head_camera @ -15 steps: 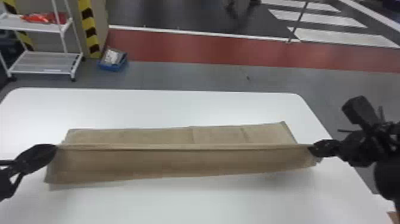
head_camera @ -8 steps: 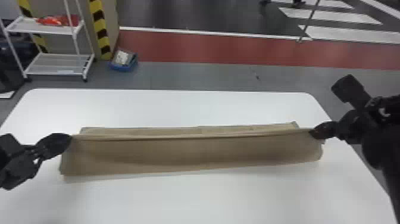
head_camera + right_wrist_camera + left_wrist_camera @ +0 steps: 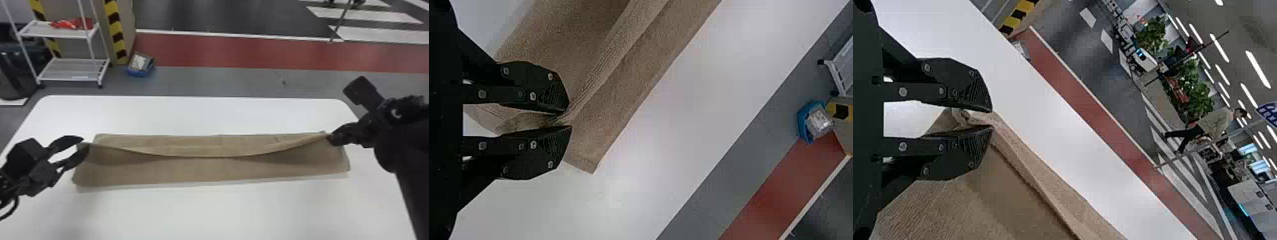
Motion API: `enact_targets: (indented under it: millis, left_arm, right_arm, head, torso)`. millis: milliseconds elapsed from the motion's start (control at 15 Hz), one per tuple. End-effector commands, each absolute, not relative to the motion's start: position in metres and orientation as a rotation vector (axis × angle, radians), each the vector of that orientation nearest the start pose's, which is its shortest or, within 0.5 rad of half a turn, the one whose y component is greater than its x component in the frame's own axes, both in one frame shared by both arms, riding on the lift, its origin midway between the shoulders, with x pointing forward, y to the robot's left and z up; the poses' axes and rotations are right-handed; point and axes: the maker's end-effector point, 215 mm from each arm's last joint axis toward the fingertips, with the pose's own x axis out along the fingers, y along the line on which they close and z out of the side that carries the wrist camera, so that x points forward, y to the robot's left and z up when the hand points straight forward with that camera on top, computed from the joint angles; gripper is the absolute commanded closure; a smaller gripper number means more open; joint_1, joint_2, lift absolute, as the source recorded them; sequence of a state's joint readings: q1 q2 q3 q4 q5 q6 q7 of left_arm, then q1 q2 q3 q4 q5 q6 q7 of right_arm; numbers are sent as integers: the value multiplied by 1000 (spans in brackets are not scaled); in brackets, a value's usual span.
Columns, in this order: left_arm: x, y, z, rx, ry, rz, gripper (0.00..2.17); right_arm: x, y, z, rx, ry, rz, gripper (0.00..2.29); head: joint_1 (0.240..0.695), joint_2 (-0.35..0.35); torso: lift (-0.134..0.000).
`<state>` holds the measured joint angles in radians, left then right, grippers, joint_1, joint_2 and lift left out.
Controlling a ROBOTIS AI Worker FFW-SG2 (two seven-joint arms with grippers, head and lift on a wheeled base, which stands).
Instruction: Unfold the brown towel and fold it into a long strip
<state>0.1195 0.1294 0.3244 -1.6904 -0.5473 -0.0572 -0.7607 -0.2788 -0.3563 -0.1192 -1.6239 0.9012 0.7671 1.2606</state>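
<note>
Brown towel (image 3: 207,170) end between left fingers (image 3: 76,156); other end between right fingers (image 3: 341,133).

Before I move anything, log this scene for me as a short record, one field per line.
towel: brown towel, a long strip lying left to right, its upper fold dipping mid-length
surface: white table
left gripper: fingers opening at the fold at the towel's left end
right gripper: fingers opening at the fold at the towel's right end
floor beyond table: blue container, white rack to its left
task state: strip shape present, fold not yet laid flat
</note>
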Motion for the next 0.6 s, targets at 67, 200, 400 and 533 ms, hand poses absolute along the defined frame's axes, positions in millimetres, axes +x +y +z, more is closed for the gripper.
enact_targets:
  millis: [67, 200, 400, 533]
  left_arm:
    - [517, 317, -401, 656, 256, -417, 19]
    - [518, 317, -399, 656, 249, -408, 22]
    - [518, 320, -398, 653, 242, -390, 29]
    - [519, 330, -391, 625, 221, -337, 29]
  right_arm:
    - [562, -452, -381, -632, 872, 192, 39]
    - [568, -475, -374, -661, 854, 68, 56]
    - [564, -477, -380, -636, 860, 24, 53]
    - [561, -444, -380, -590, 838, 137, 53]
  head:
    - [695, -113]
    - [695, -138]
    - [695, -162]
    - [695, -165]
  torso:
    - [-123]
    - [-123]
    - [-123]
    - [-122]
